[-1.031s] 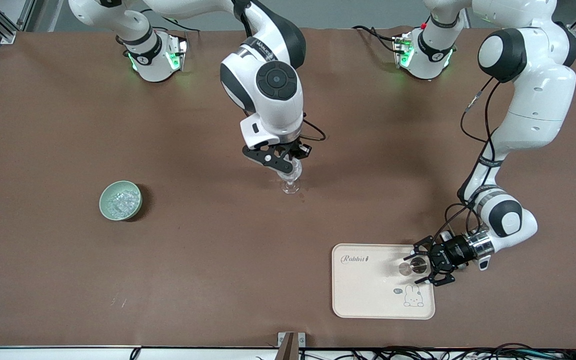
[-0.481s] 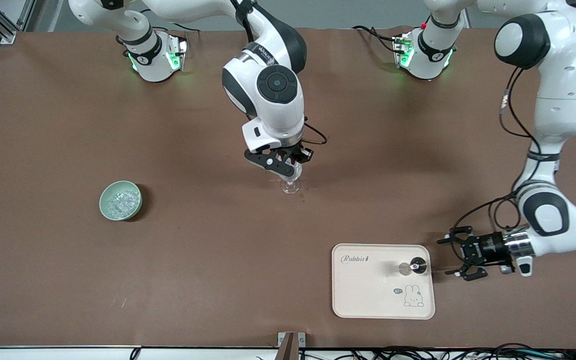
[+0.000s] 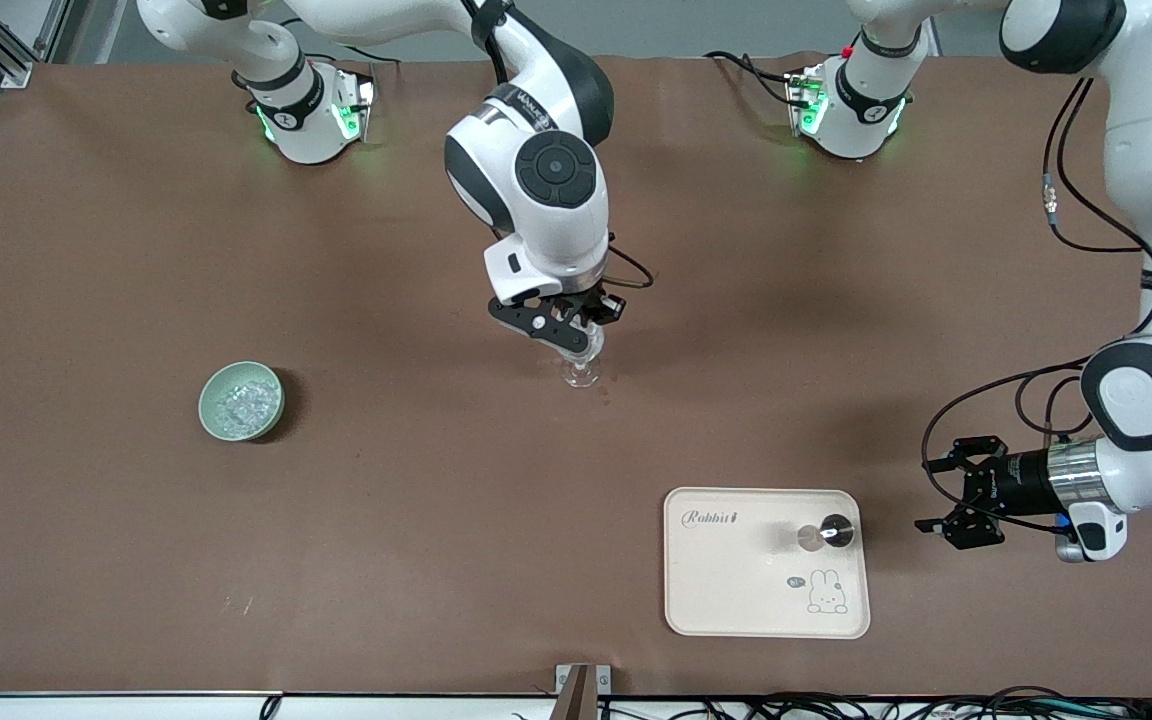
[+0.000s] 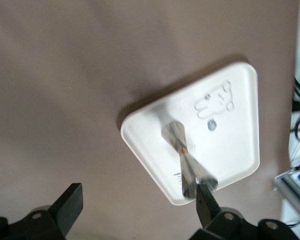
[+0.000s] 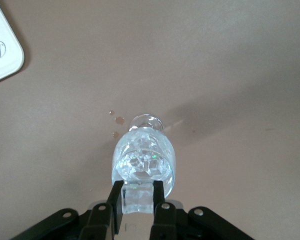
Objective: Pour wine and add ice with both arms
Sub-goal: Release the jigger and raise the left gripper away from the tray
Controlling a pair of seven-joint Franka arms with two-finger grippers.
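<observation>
A small clear footed glass (image 3: pixel 582 372) stands mid-table with ice chunks in it (image 5: pixel 142 162). My right gripper (image 3: pixel 576 340) is just above its rim, shut on a clear ice cube (image 5: pixel 138 201). A pale green bowl (image 3: pixel 206 405) holding more ice (image 3: pixel 241 402) sits toward the right arm's end. My left gripper (image 3: pixel 931 495) is open and empty, well above the table beside the cream tray (image 3: pixel 736 590). A metal hourglass jigger (image 3: pixel 826 535) stands on that tray and also shows in the left wrist view (image 4: pixel 182 157), with the open gripper (image 4: pixel 137 205) clear of it.
A few small drops (image 5: pixel 117 120) lie on the brown table beside the glass foot. A corner of the tray (image 5: pixel 0 55) shows in the right wrist view. Cables run along the table edge nearest the front camera.
My left gripper has drawn back off the tray toward the left arm's end, leaving the jigger standing there. The right gripper has stayed over the glass, shifting only slightly.
</observation>
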